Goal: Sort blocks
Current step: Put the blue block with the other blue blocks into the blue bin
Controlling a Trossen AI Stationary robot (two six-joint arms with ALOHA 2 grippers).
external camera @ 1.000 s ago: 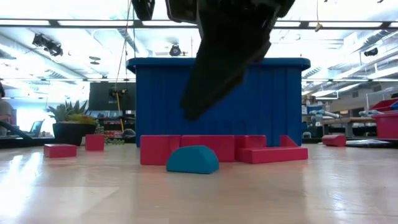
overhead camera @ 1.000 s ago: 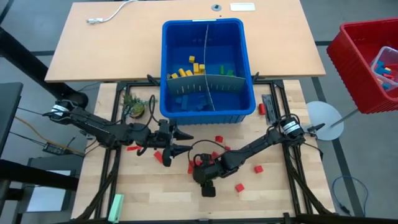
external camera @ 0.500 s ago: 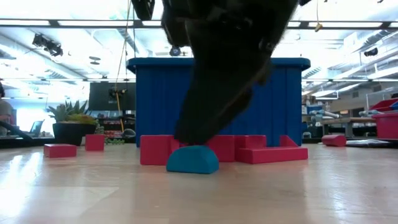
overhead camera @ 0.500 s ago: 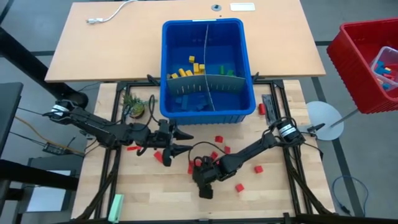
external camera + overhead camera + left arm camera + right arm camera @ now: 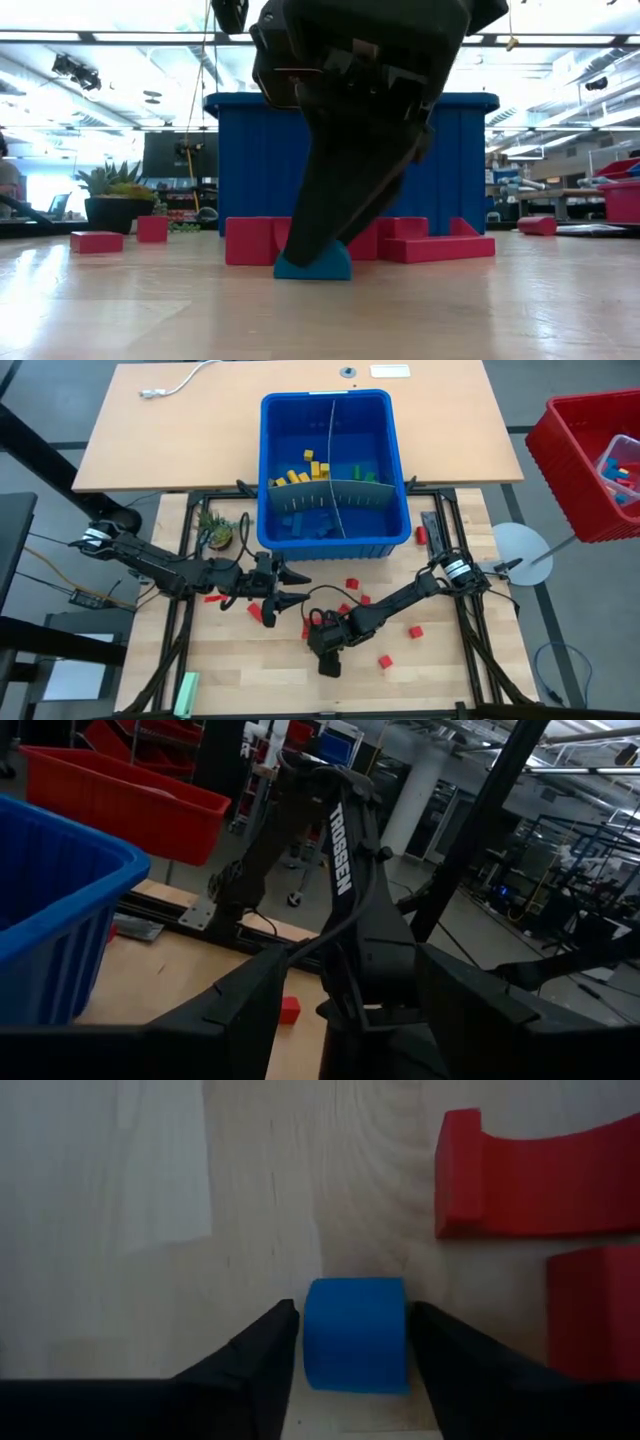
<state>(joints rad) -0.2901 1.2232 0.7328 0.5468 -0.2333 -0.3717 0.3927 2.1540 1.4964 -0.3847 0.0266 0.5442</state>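
A blue half-round block [image 5: 355,1335] lies flat side down on the wooden table, near its front edge [image 5: 318,268]. My right gripper [image 5: 328,662] slants down onto it with one finger at each side, and hides it in the high view. Red blocks [image 5: 351,583] are scattered on the wood around it, and several stand right behind it [image 5: 250,240]. My left gripper [image 5: 287,588] hovers open and level left of centre, holding nothing. The blue bin [image 5: 400,460] at the back holds yellow, green and blue blocks in its compartments. My right gripper is closing on the blue block between its two fingers [image 5: 262,1355], one on each of two opposite sides [image 5: 312,1342]. The fingers come slanting down from the table's right and far side. The block stays on the table on its flat underside, round top up.
A red arch-shaped piece [image 5: 530,1175] and a red block [image 5: 590,1310] lie close beside the blue one. A small potted plant [image 5: 215,532] stands left of the bin. A pale green bar [image 5: 186,693] lies at the near left corner, and a red crate [image 5: 590,460] is off to the right.
My right gripper has come down from above the blue block until its fingers reach the table around it. The block has stayed where it was.
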